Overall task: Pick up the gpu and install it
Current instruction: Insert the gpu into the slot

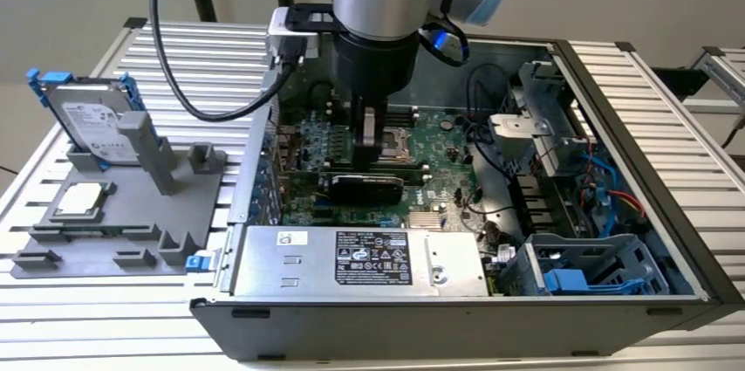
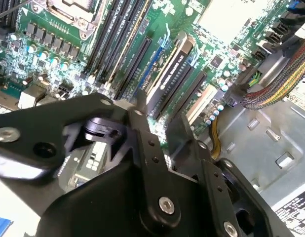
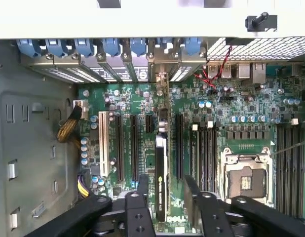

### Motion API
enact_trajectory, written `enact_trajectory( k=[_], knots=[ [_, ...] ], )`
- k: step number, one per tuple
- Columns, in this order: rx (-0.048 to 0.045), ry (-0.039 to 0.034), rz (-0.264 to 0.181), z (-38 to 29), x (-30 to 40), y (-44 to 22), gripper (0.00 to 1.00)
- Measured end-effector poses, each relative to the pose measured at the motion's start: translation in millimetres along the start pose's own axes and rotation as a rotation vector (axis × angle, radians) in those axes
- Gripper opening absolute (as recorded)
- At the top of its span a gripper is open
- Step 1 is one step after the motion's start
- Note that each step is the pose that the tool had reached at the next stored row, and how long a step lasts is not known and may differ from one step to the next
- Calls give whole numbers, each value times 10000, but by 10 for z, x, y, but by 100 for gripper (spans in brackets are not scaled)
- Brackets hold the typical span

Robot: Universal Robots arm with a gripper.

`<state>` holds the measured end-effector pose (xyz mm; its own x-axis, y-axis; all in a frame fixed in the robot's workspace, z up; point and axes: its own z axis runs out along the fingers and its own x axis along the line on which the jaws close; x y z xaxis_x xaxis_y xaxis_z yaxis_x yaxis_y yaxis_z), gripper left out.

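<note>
Slatted metal table (image 1: 128,336) carries two things — open PC case (image 1: 466,319) and a grey fixture tray (image 1: 111,240) just beside the case on the exterior view's left. Both sit flat on the slats, case the bigger footprint.

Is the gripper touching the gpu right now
Apart. In the first wrist view the gpu stands on edge in its slot, with board showing between it and the fingers on each side.

Open slots (image 3: 134,143) beside the gpu (image 3: 161,177), cables (image 1: 495,179) nearby
</note>
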<state>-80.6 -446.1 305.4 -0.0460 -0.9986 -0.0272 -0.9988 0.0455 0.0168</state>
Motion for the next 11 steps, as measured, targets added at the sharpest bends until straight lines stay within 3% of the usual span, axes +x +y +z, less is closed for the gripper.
enact_trajectory(
  k=[11],
  knots=[
    [1,12,1,0,0,0,0]
  ],
)
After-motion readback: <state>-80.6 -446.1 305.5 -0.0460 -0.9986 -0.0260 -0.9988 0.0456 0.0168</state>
